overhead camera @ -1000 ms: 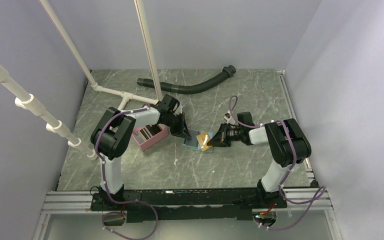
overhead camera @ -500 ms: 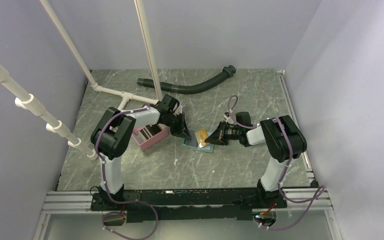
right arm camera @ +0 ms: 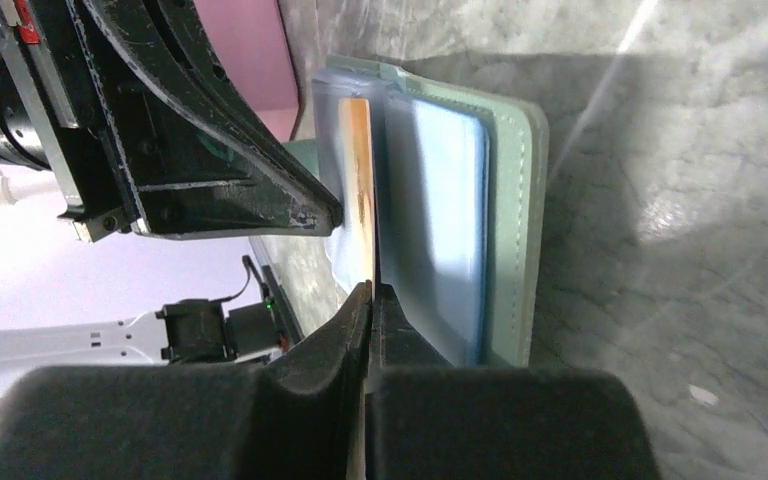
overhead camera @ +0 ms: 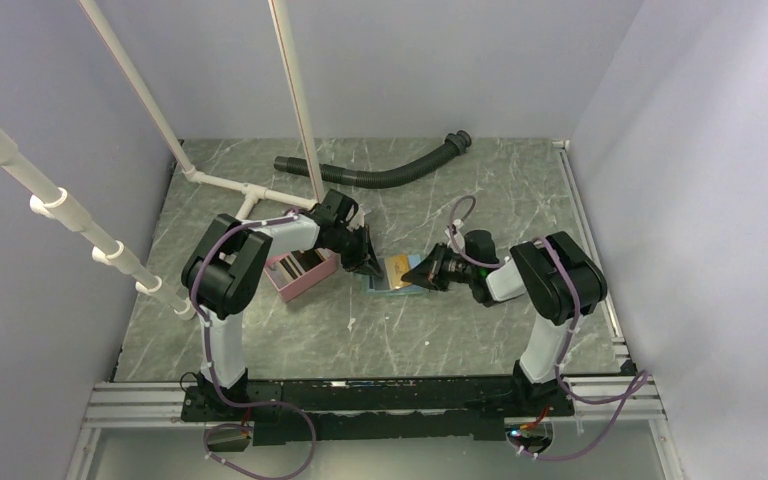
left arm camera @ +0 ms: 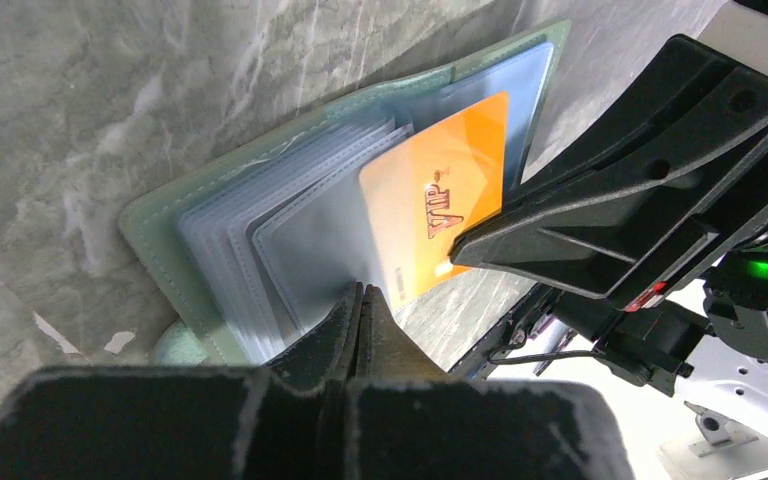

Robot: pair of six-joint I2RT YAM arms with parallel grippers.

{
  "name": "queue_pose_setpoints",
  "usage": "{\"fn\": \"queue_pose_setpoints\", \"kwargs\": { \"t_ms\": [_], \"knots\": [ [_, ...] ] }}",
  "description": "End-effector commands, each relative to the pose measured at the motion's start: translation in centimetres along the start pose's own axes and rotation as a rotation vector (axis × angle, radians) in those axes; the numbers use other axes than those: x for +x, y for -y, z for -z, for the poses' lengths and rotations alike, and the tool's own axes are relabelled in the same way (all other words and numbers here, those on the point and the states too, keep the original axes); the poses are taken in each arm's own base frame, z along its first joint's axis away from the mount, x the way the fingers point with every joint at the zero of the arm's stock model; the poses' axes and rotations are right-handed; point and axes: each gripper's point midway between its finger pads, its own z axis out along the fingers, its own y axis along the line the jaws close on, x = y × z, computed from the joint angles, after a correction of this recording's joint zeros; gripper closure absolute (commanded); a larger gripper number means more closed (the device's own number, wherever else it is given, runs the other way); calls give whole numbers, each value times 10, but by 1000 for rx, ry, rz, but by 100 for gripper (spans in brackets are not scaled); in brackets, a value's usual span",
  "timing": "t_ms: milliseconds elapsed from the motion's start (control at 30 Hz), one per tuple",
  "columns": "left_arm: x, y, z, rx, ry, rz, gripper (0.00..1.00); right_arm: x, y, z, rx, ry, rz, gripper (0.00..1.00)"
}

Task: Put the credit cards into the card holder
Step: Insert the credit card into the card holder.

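The light-blue card holder point(overhead camera: 388, 283) lies open on the table, its clear sleeves fanned out point(left arm camera: 260, 230). An orange-yellow credit card point(left arm camera: 440, 200) sits partly inside one sleeve. My right gripper point(overhead camera: 419, 272) is shut on the card's outer edge. In the right wrist view the card shows edge-on point(right arm camera: 360, 160) running from my fingertips point(right arm camera: 370, 292) into the holder point(right arm camera: 510, 200). My left gripper point(overhead camera: 368, 263) is shut at the holder's left side, its tips point(left arm camera: 360, 292) pinching the edge of a clear sleeve. No other cards show in the holder.
A pink open-topped box point(overhead camera: 300, 272) stands just left of the holder, beside the left arm. A black corrugated hose point(overhead camera: 380, 172) lies at the back. White pipes point(overhead camera: 250, 195) rise at the back left.
My right gripper has moved left with the orange card, which has tipped from raised to nearly flat and slid further into the holder. The left gripper has stayed put.
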Motion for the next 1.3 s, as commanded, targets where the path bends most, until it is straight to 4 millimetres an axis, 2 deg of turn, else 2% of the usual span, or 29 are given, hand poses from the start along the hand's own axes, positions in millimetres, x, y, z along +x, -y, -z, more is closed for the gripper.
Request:
{"fn": "queue_pose_setpoints", "kwargs": {
  "t_ms": [0, 67, 133, 267, 333, 367, 400, 467, 567, 667, 733, 800, 933, 1167, 1267],
  "knots": [
    [8, -24, -10, -61, -16, 11, 100, -18, 2, -8, 16, 120, 59, 100],
    [7, -19, -8, -48, -14, 10, 100, -16, 4, -8, 25, 125, 66, 98],
    [3, -13, -1, -51, 2, -3, 99, -15, 5, -9, 43, 111, 76, 89],
    [-11, -1, 26, -97, 75, -56, 67, -11, 21, 1, 209, 41, 144, 64],
    [-14, 1, 36, -123, 102, -78, 59, -11, 24, 8, 276, 2, 205, 55],
    [-15, 0, 39, -137, 110, -87, 58, -10, 27, 12, 312, -22, 230, 53],
    [-16, -3, 40, -152, 111, -93, 59, -9, 29, 15, 333, -48, 257, 51],
    [-15, -12, 36, -185, 103, -94, 69, -8, 31, 18, 379, -93, 293, 50],
    [-13, -27, 29, -231, 91, -77, 83, -12, 27, 13, 374, -108, 368, 50],
    [-11, -42, 23, -280, 90, -61, 95, -15, 27, 1, 348, -142, 385, 54],
    [-9, -53, 20, -328, 90, -60, 100, -17, 22, -7, 313, -158, 379, 60],
    [-6, -59, 15, -351, 76, -58, 100, -15, 14, -12, 265, -166, 369, 65],
    [0, -57, 2, -344, 49, -65, 100, -2, -9, -24, 184, -189, 380, 71],
    [-2, -42, -6, -318, 43, -90, 100, 17, -53, -42, 12, -194, 393, 72],
    [-3, -38, -1, -321, 47, -102, 100, 4, -43, -34, 93, -152, 416, 67]
  ]
}}
